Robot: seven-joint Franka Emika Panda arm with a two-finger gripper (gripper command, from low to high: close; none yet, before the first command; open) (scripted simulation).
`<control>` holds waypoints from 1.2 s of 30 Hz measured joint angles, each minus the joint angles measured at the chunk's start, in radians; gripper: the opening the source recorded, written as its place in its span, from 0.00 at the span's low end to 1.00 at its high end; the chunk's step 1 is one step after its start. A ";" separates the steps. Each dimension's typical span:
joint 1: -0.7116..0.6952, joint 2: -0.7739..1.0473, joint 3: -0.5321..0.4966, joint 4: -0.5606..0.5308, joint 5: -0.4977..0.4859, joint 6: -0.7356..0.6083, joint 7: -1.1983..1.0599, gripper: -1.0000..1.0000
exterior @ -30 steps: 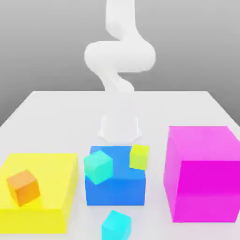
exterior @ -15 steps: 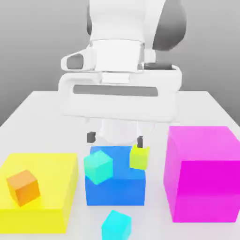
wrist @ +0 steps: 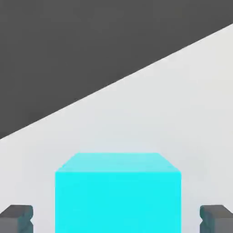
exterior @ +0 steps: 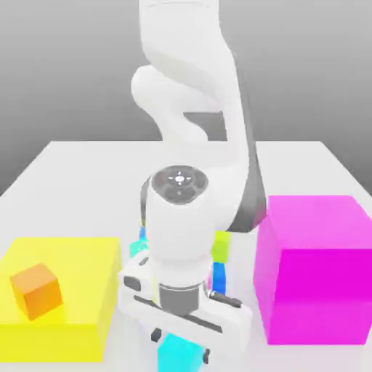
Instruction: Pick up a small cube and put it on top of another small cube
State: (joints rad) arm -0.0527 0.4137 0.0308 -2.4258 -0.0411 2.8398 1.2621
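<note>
The white Panda arm [exterior: 190,138] bends down over the front of the white table [exterior: 65,163], its gripper [exterior: 182,347] lowered around the small cyan cube [exterior: 178,354], which sits on the table in front of the big blue block [exterior: 219,275]. In the hand view the cyan cube [wrist: 118,193] lies between the 2 dark fingertips [wrist: 16,218], with a strip of bare table showing between each pad and the cube's sides, so the fingers straddle the cube without pressing on it.

In the exterior view the arm covers most of the blue block; only a sliver of the turquoise small cube [exterior: 136,248] shows on it at the exterior view's left, and a patch of the yellow-green small cube [exterior: 221,245] at the right. A big yellow block [exterior: 73,290] carries a small orange cube [exterior: 36,290] on the exterior view's left. A big magenta block [exterior: 316,269] stands on the right.
</note>
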 joint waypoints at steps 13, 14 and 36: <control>-0.034 -0.249 -0.012 -0.024 -0.014 -0.179 -0.074 0.00; -0.039 -0.285 -0.015 -0.036 -0.018 -0.201 -0.098 0.00; -0.046 -0.701 -0.092 -0.355 0.017 -0.346 -0.525 1.00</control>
State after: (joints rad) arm -0.0992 -0.2869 -0.0608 -2.7812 -0.0238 2.4943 0.7366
